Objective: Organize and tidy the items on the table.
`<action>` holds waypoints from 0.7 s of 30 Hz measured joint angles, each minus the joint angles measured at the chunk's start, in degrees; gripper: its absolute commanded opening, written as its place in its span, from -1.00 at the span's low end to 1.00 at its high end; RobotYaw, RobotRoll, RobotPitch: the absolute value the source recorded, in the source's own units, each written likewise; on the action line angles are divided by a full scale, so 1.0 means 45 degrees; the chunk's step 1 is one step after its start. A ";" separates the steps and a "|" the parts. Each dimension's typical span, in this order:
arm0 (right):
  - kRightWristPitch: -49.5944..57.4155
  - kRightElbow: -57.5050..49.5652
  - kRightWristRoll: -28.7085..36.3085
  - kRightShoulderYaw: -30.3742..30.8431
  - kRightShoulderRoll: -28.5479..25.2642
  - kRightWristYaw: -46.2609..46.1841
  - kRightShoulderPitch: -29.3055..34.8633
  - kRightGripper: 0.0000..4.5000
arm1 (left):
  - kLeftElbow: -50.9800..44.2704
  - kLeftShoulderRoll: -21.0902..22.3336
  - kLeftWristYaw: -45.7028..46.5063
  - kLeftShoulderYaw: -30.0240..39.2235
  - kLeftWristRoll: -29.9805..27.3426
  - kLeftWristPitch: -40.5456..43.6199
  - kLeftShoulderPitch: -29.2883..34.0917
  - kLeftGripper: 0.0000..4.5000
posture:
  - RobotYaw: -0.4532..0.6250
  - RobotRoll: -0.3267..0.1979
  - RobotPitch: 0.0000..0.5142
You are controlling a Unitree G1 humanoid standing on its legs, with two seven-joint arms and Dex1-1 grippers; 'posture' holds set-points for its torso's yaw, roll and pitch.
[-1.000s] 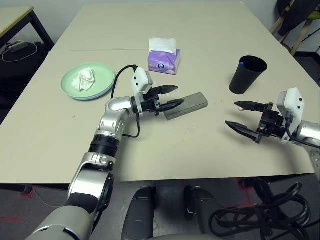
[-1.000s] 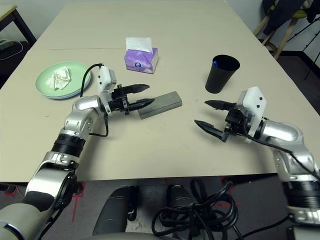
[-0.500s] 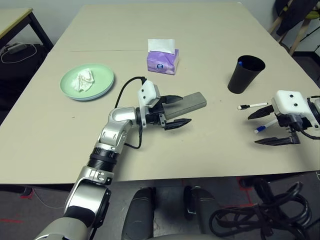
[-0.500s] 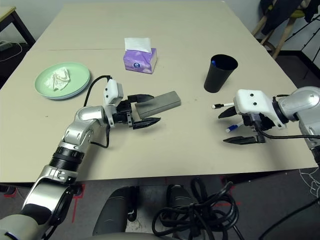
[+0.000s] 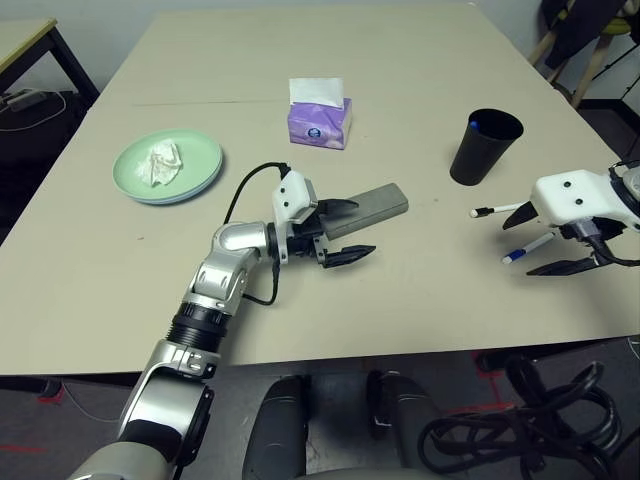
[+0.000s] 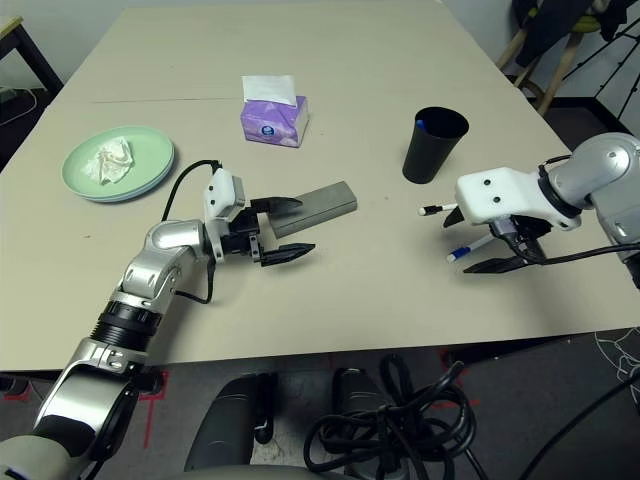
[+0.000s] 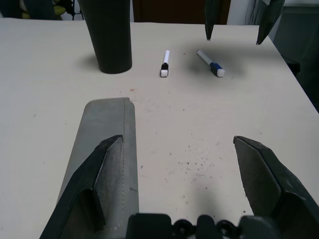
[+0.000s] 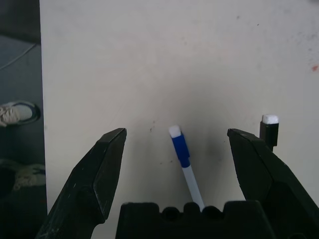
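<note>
1. The right gripper (image 6: 478, 240) has swung from pointing across the table (image 5: 420, 40) to hanging fingers-down over the blue-white pen (image 8: 182, 158). Its jaws are spread wide, one on each side of the pen, holding nothing. It looks lined up to pick the pen up.
2. A second, black-and-white pen (image 5: 497, 210) lies just beyond the first one, near the cup.
3. The left gripper (image 5: 340, 229) has drawn back a little toward the robot and sunk. Its jaws are apart and empty, one finger (image 7: 102, 164) over the near end of the grey glasses case (image 5: 368, 207), the other over bare table. Judging by that straddle, the case is its next pick.
4. The black cup (image 5: 482, 146) stands upright farther back on the right, with something blue inside at its rim.
5. On the far left, the pale green plate (image 5: 200, 165), stacked on a pale blue one, holds a crumpled white tissue (image 5: 163, 163).
6. The purple tissue box (image 5: 318, 119) sits farthest back, a white sheet sticking up.
</note>
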 measured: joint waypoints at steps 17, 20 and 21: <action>-0.4150 0.3474 -0.1713 0.1334 0.0630 0.0007 -0.1527 1.00 | -0.0664 0.0280 0.0427 0.0014 -0.0025 0.0396 0.0431 0.99 | -0.12 0.25 -0.19; -0.4717 0.3839 -0.2381 0.1342 0.0857 0.0010 -0.1837 1.00 | -0.0664 0.0280 0.0494 0.0016 -0.0028 0.0301 0.0412 0.99 | -0.10 0.25 -0.15; -0.4878 0.3964 -0.2620 0.1344 0.0883 0.0011 -0.1911 1.00 | -0.0664 0.0280 0.0494 0.0021 -0.0033 0.0261 0.0407 0.99 | -0.10 0.25 -0.15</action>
